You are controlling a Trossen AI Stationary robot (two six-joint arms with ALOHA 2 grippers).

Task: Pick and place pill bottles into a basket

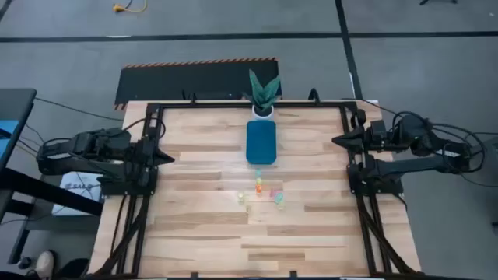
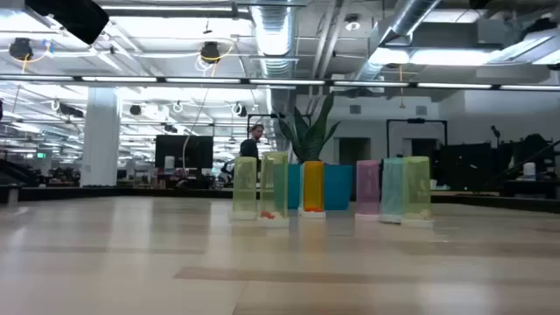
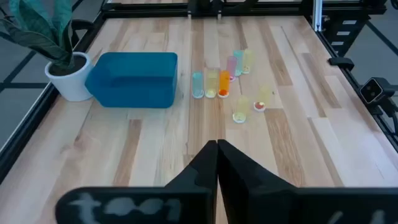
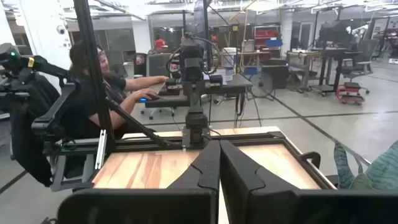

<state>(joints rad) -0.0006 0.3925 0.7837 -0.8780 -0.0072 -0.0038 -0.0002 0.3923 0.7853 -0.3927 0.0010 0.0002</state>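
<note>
Wooden bench (image 1: 194,225) carries tiny pill bottles (image 3: 222,84), their caps hard to make out; basket (image 3: 134,78) looks empty. Left pincer (image 3: 217,148) and right pincer (image 4: 219,148) are pressed closed, holding nothing.

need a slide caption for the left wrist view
Shut left gripper faces the pill bottles clustered upright beside the empty teal basket and potted plant.

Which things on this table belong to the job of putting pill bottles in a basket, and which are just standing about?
Belongs to the job:
- pill bottles, clustered upright mid-table
- basket, teal, beyond them
- left gripper and right gripper, both shut, parked at the table's sides

Just standing about:
- potted plant behind the basket
</note>
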